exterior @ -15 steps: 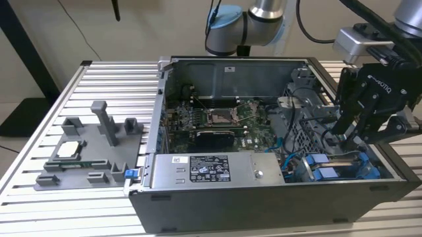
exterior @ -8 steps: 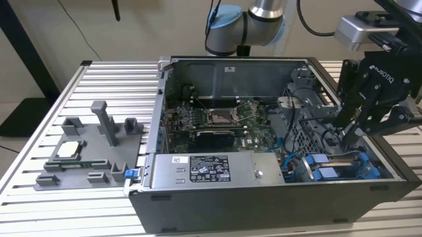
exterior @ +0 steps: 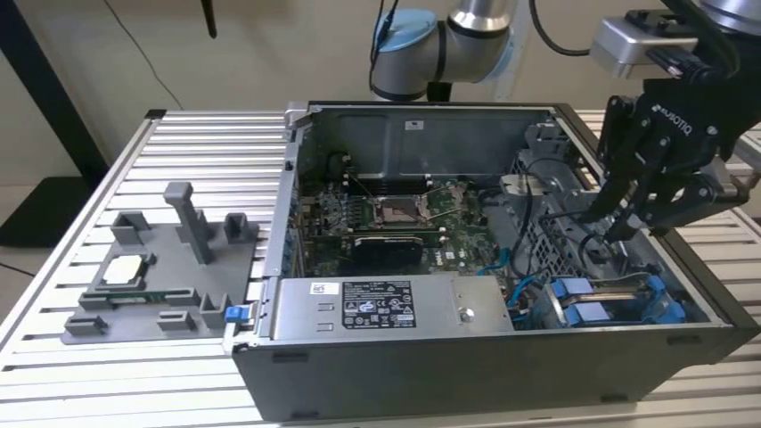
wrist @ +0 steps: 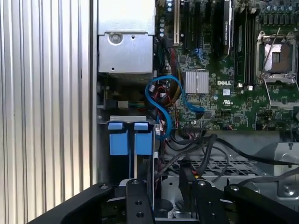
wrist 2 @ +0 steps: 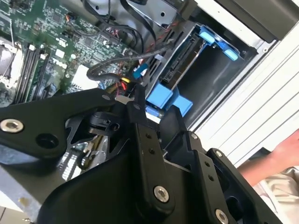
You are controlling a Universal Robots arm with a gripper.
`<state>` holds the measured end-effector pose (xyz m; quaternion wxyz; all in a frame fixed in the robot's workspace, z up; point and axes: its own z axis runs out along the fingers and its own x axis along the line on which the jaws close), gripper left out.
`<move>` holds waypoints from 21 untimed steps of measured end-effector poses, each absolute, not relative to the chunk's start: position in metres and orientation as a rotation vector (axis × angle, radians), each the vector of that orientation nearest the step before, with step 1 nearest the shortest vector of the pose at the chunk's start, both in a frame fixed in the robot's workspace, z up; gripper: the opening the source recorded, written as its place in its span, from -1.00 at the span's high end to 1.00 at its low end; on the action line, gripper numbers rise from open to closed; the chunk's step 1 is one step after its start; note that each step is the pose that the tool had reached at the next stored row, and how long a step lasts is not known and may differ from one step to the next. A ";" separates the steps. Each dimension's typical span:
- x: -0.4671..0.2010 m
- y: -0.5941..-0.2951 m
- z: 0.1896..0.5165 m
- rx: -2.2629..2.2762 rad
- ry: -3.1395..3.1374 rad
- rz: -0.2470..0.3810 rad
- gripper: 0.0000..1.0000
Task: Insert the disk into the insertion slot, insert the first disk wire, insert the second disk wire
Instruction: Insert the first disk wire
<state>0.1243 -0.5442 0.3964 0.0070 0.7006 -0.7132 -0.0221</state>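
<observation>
Low inside the open computer case, the claw is seen among black cables, just beside the grey drive cage; it is apart, and nothing is clamped — a red-and-yellow wire bundle is seen right at its tip in the second wrist view. The insertion slot is found in that cage, at the corner of the case towards the exterior view's lower right; what looks to be the disk is seen lying there edge-on. Two blue carrier tabs are counted side by side in the first wrist view; one blue cable is looped just beside them. One power supply, one motherboard and one square processor socket are counted within the case. One grey fixture is set on the slatted table at the exterior view's left, well apart from the claw — one chip is laid on it. One person's arm is seen beyond the case wall in the second wrist view.
</observation>
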 end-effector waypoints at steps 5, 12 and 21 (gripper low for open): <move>0.124 -0.541 0.396 2.212 -2.250 -0.117 -1.00; 0.124 -0.541 0.393 2.235 -2.275 -0.180 -1.00; 0.124 -0.544 0.388 2.233 -2.296 -0.213 1.00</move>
